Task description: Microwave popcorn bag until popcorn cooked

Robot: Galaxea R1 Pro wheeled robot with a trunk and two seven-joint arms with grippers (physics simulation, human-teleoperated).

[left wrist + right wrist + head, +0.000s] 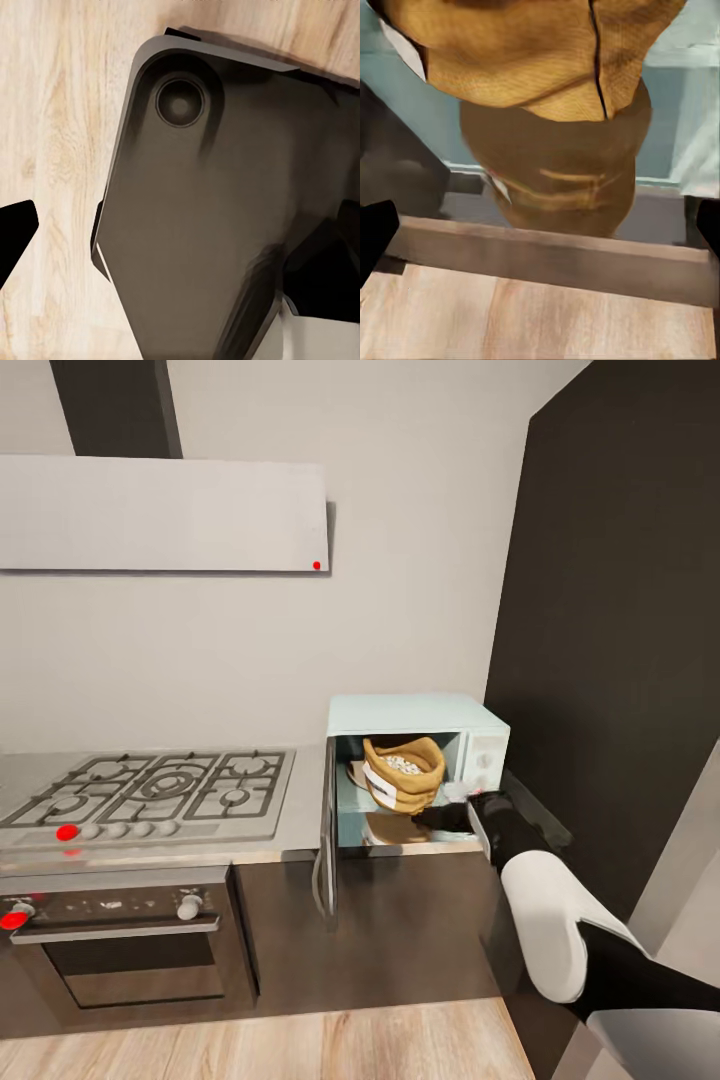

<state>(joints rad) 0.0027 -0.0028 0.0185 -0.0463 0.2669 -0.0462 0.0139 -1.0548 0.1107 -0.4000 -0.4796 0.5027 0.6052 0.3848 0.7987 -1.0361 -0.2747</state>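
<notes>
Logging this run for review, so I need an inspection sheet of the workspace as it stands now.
Surface: grey countertop carrying the hob and microwave.
Job's things: microwave door open; popcorn bag inside, tilted, whitish popcorn showing at its mouth.
Clutter: nothing seen.
Grippers: right gripper at the microwave opening beside the bag, fingers apart; left gripper over wooden floor, open.
Cables: nothing seen.
Surroundings: white hood, black oven, dark cabinets.
</notes>
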